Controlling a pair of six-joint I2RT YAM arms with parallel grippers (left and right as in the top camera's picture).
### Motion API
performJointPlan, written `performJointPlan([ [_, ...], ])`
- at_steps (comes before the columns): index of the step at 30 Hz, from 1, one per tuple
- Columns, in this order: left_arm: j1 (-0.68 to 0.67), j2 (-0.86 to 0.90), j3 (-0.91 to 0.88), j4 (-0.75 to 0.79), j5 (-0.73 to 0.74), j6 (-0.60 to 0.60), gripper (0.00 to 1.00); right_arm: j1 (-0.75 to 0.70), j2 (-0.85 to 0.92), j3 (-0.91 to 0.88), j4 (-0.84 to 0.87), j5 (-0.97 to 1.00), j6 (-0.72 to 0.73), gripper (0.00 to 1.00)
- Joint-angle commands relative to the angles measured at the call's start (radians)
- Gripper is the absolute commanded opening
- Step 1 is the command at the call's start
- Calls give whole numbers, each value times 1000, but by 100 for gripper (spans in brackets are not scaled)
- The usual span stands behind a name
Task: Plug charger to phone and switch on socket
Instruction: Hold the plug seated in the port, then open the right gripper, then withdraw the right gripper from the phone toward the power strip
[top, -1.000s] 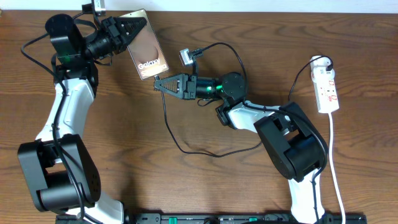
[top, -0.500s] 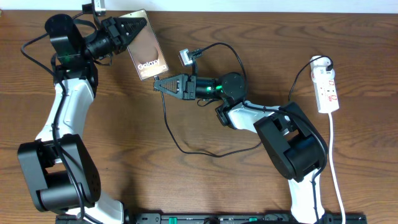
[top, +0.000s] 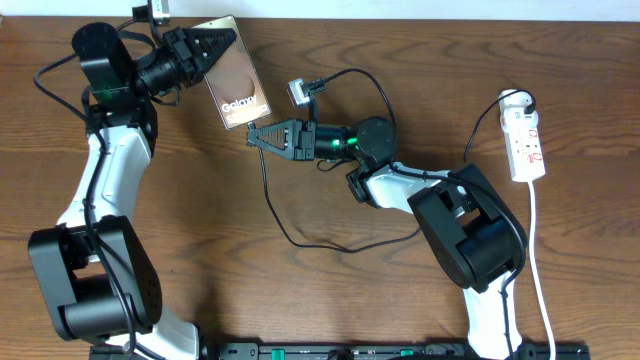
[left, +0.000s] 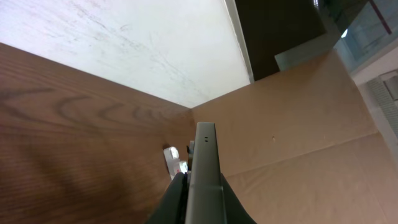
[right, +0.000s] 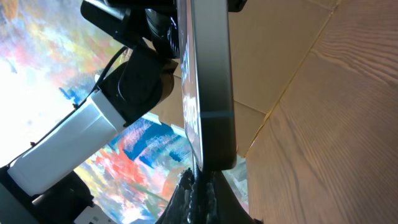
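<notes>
Wooden table (top: 300, 300): left pincer (top: 222, 43) clenched on tilted phone (top: 238, 88), its lower short end just up-left of right pincer (top: 254, 133) grasping charger (top: 298, 93) tip, long axes nearly aligned.

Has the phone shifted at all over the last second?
No. Seen from overhead, the phone in the left gripper keeps the same spot and tilt relative to the white power strip.
</notes>
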Motion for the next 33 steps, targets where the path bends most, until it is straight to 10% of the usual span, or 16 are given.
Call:
performJointPlan([
  [1,-2,-16,5,3,73,-8,7,-4,-1,14,3,68,8,1],
  [14,6,-16,5,3,47,30,7,-3,-1,14,3,39,8,99],
  [27,100,-16,5,-7,192,-13,7,-114,-1,14,-34,44,-28,99],
  [33,117,-16,5,-7,225,-29,8,-169,-1,14,-380,29,-274,99],
])
